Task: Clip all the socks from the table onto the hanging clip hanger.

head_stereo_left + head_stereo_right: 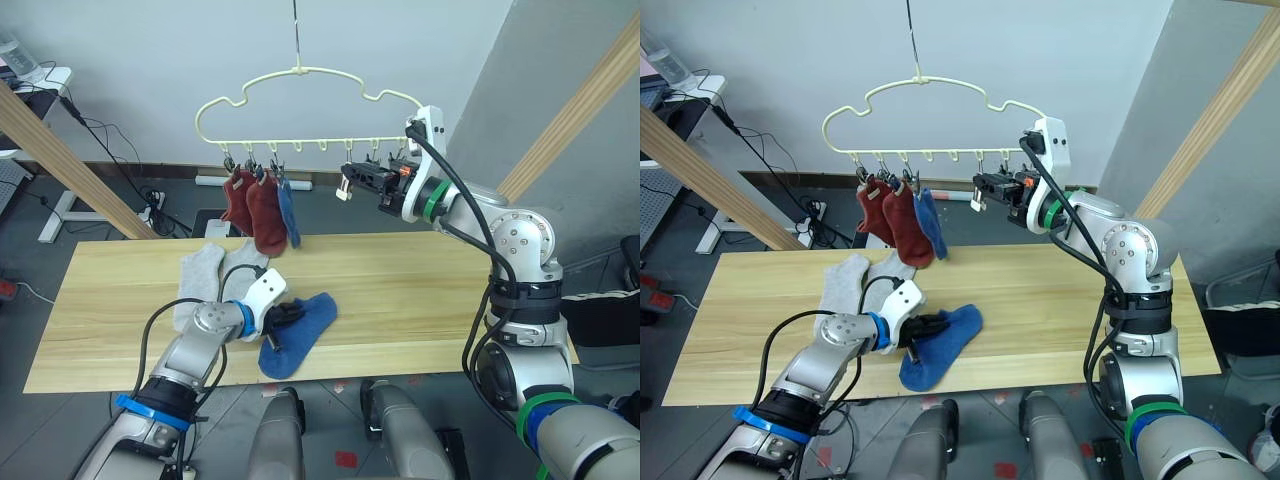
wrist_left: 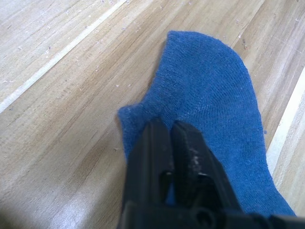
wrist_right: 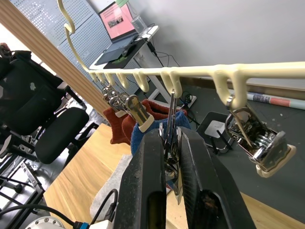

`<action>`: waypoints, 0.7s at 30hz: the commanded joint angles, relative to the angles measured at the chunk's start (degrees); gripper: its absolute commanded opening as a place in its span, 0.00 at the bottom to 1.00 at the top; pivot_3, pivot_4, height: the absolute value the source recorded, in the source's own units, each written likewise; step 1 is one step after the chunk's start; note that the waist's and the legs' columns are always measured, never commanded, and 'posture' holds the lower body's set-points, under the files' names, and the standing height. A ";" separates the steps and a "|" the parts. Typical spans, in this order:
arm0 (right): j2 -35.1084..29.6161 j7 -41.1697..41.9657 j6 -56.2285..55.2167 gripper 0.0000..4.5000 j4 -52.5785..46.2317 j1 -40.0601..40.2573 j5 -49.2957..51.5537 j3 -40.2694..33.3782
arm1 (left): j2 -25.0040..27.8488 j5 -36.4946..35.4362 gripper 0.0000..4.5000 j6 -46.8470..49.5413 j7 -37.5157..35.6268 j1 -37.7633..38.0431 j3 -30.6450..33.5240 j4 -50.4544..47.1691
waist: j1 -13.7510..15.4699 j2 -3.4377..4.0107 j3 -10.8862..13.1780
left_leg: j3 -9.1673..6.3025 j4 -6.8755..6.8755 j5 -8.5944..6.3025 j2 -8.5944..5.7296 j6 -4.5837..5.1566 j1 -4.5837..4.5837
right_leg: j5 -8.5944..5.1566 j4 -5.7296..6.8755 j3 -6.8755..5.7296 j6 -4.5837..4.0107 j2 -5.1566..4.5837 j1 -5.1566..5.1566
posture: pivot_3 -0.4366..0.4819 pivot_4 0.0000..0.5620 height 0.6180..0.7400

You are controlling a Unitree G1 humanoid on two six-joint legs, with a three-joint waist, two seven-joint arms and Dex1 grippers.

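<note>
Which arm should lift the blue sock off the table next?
Left. The left gripper is shut on the blue sock lying on the table, while the right gripper is up at the clip hanger, pinching a metal clip.

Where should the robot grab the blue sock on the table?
At its open cuff end, from above. The blue sock lies flat on the table, so only an edge gives something to pinch. The left pincer is shut on that end, leaving the cuff ready for a clip.
</note>
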 commanded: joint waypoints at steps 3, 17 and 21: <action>-0.49 0.79 -1.28 0.08 -0.80 -1.12 0.13 -0.47 | -0.49 -3.30 0.00 -0.94 -1.16 0.93 2.82 -1.22 | 0.00 0.00 0.00 | 0.00 0.00 0.00 0.00 0.00 0.00 | 0.00 -0.01 0.00 0.00 0.00 0.00 | 0.41 0.57 1.00; -4.05 4.01 1.20 0.08 3.13 -2.98 2.18 -2.24 | 0.19 -18.86 0.00 -8.69 -6.02 3.17 16.11 -21.51 | 0.05 0.00 0.00 | 0.01 0.01 0.00 0.00 0.00 -0.04 | 0.03 -0.06 0.00 -0.05 -0.02 -0.01 | 0.43 0.55 1.00; -5.29 5.83 5.25 0.08 6.32 -4.59 4.78 -4.54 | -0.17 -18.58 0.00 -11.21 -4.80 3.59 16.66 -22.00 | 0.09 0.00 0.00 | -0.01 0.01 0.00 0.00 0.00 -0.02 | 0.02 -0.04 0.00 -0.04 0.00 0.01 | 0.43 0.55 1.00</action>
